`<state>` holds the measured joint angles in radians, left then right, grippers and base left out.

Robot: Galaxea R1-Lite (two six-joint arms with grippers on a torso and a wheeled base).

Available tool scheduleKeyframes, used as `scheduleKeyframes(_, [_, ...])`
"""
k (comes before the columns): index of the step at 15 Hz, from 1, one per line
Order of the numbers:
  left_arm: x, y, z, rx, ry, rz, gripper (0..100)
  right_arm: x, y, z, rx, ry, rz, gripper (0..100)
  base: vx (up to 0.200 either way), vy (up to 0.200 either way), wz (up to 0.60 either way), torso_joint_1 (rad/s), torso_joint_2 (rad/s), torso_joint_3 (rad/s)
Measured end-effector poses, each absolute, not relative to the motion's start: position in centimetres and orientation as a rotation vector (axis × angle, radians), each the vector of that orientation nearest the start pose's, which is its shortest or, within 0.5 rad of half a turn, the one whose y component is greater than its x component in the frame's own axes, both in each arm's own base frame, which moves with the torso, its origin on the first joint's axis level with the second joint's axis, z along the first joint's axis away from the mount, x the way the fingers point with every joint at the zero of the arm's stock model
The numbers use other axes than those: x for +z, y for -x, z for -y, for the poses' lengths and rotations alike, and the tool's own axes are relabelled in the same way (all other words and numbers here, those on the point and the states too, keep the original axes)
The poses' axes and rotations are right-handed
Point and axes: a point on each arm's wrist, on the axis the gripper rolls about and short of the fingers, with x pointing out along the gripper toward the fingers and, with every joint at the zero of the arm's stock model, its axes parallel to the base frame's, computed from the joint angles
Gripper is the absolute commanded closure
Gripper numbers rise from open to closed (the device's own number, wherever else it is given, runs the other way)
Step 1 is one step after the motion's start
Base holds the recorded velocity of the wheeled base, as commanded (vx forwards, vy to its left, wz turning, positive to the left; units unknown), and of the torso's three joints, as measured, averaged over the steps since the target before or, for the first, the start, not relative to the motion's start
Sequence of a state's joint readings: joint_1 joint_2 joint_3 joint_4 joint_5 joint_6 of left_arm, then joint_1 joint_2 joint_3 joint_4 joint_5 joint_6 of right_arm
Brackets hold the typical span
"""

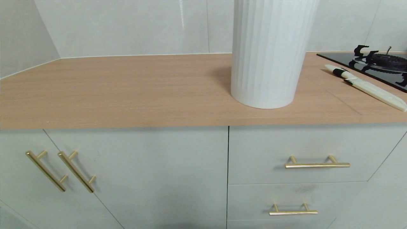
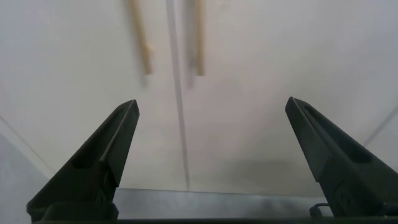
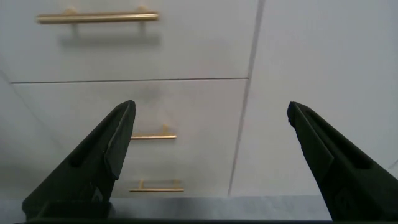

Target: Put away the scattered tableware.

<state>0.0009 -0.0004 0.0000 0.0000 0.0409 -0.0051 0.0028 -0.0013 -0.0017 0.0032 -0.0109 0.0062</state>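
Two grippers are mine, and both are released, the dark wedge-shaped jaws spread wide with nothing between them. My left gripper (image 2: 211,158) faces a pair of pale, matte cabinet doors (image 2: 261,118), where two slim brass bar handles (image 2: 142,38) run on either side of the thin seam. My right gripper (image 3: 211,158) faces smooth, pale drawer fronts (image 3: 124,102), each carrying a straight brass drawer pull (image 3: 98,17).

From my head, a wood-grain countertop (image 1: 127,92) runs from a tiled corner on the left to a glossy black hob (image 1: 392,78) at its right end. A dark cast burner grate (image 1: 386,58) sits on the hob.

The knife (image 1: 365,86) lies flat at the right end of the countertop, just beside the hob's front edge. It is long and slender, cream coloured, with black bands near its rounded butt. It lies on a slant: the butt is toward the back wall, the tapered end toward the countertop's right front.

A tall white container (image 1: 270,54) stands upright to the left of the knife, apart from it. Its wall is ribbed with fine vertical flutes, narrowing to a round foot, and its top rises past my view.
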Motion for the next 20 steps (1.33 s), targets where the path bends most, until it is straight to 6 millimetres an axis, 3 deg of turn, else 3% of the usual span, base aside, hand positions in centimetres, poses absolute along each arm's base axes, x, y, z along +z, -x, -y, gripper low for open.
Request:
scheduleKeyframes(14, [7.55,2.29,-0.09,0.042,0.006,0.001,0,7.56,2.30,0.03,-0.006,-0.004,0.000,0,0.000,-0.014,0.00,0.001,0.00,0.000])
scheduleKeyframes(20, [7.54,2.29,-0.09,0.042,0.006,0.000,0,7.56,2.30,0.03,-0.007,-0.004,0.000,0,0.000,0.000,0.00,0.083,-0.31,-0.275])
